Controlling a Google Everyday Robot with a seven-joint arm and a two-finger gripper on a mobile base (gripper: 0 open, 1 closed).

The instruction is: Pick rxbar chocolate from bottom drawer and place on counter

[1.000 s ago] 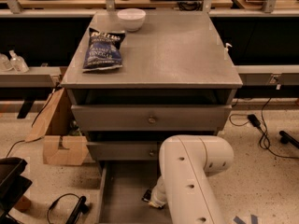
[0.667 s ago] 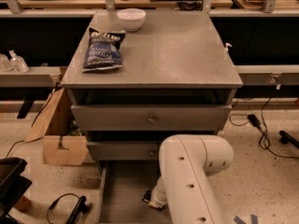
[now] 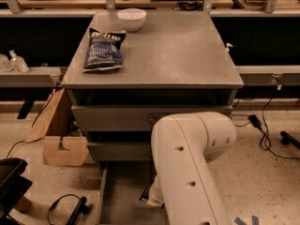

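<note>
My white arm (image 3: 187,168) reaches down from the lower right into the open bottom drawer (image 3: 123,191), whose plain grey floor shows to the left of the arm. The gripper (image 3: 149,198) is low inside the drawer, mostly hidden behind the arm; only a small dark-and-pale tip shows. The rxbar chocolate is hidden; I cannot make it out in the drawer. The grey counter (image 3: 178,50) is the cabinet's top, above the two shut upper drawers.
A blue chip bag (image 3: 104,50) and a white bowl (image 3: 131,18) sit on the counter's back left. A cardboard box (image 3: 60,146) stands left of the cabinet. Cables (image 3: 262,125) lie on the floor at right, and a black object (image 3: 11,182) is at lower left.
</note>
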